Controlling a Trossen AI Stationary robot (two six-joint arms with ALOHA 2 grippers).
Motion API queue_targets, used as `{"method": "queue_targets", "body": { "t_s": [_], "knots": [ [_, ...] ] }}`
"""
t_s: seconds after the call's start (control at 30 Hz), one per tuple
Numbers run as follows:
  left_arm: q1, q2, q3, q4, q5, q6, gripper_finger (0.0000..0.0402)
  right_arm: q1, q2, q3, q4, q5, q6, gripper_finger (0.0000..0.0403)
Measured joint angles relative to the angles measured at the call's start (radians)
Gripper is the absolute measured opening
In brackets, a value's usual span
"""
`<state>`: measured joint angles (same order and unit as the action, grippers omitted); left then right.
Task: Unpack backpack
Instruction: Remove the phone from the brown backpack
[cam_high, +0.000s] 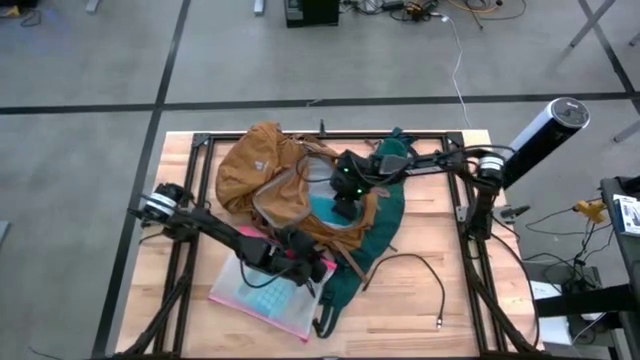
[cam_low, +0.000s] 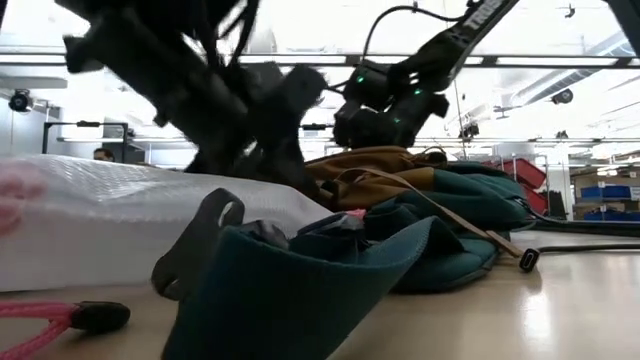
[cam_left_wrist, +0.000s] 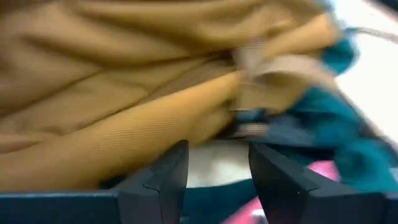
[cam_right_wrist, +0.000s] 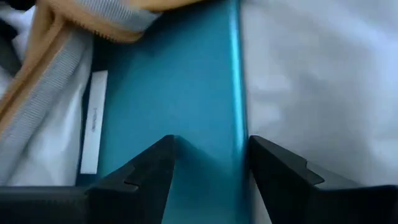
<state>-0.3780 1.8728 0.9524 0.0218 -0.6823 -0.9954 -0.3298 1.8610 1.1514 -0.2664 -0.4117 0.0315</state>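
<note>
Backpack (cam_high: 275, 170) lying slumped in the middle of the table (cam_high: 440, 290), tan body toward upper left of the high frame, green back panel and straps trailing toward lower centre. Mouth spread open at frame centre, seemingly so that the contents can be reached from above.

Right tool (cam_high: 345, 205) lowered into that opening, fingers (cam_right_wrist: 152, 174) parted and empty, straddling a flat teal item (cam_right_wrist: 180, 93) lying against the grey lining; nothing clamped yet. Probably lined up to pinch the teal item by its long edge, which runs just beside one finger.

Left tool (cam_high: 300, 265) low at the pack's lower left flank, above a pink-edged pouch (cam_high: 265, 295) already out on the table. Fingers (cam_left_wrist: 168, 177) partly closed, seemingly holding something, facing tan fabric and a strap; likely placed to pin or lift the rim and keep the mouth wide.

Little room inside: lining and folded rim crowd the teal item on the tan side. Open tabletop at right of the high frame, crossed only by a black cable (cam_high: 420, 275); lower left taken by the pouch. Loose straps near the front edge could snag a tool on withdrawal.
</note>
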Motion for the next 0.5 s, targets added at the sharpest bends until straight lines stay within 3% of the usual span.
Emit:
{"method": "queue_targets", "body": {
  "t_s": [0.13,0.37,0.5],
  "knots": [
    [0.019,0.049,-0.008,0.018,0.022,-0.068,0.0157,0.000,0.038,0.069,-0.091,-0.026,-0.056,0.0204],
    [0.027,0.159,-0.012,0.137,-0.028,-0.137,0.0157,-0.019,0.031,0.091,-0.110,0.001,-0.051,0.0204],
    [0.032,0.171,-0.012,0.176,-0.023,-0.140,0.0157,-0.021,0.051,0.092,-0.114,-0.074,-0.032,0.0200]
  ]
}}
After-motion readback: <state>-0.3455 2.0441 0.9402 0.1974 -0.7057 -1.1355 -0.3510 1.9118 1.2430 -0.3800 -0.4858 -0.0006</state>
